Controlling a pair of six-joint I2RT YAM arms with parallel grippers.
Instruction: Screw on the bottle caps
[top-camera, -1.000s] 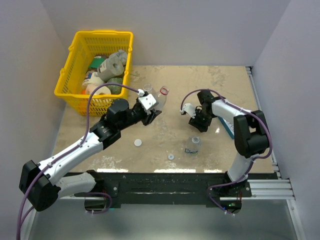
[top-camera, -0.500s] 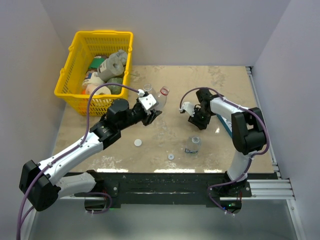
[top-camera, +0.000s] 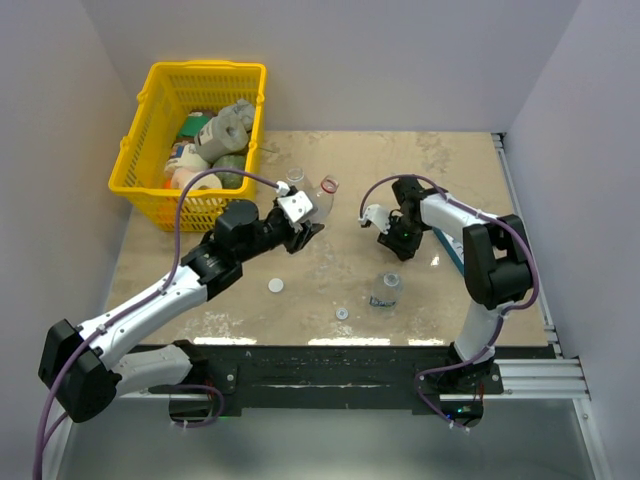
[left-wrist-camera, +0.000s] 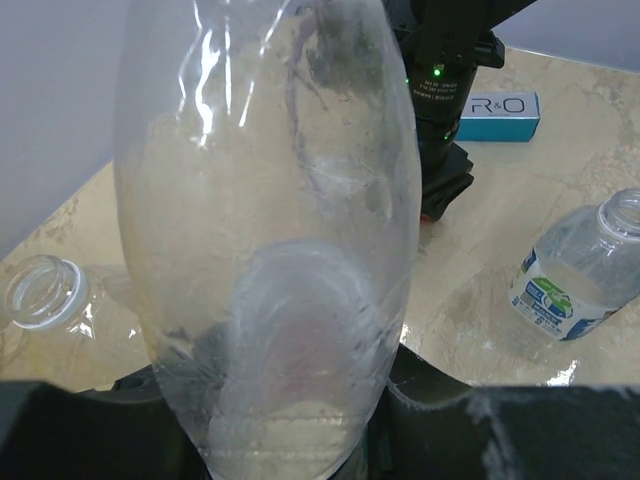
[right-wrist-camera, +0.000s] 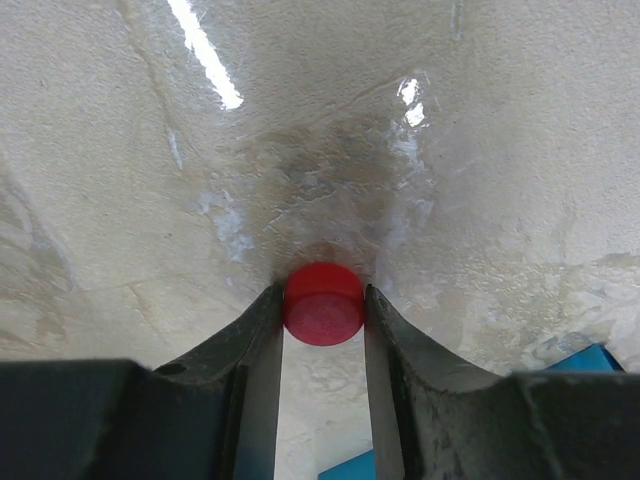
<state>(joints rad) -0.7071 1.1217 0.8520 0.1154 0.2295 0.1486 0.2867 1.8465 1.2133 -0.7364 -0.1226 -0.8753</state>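
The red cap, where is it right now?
In the right wrist view the red cap is pinched between the fingers of the right gripper, right of the table's middle, just beyond the short blue-labelled bottle.

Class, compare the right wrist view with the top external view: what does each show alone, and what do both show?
Only the right wrist view: the red cap, pinched by the right gripper. Only the top external view: the yellow basket, the left gripper holding a clear bottle, two loose caps, a short blue-labelled bottle. Both: the right gripper and the beige table.
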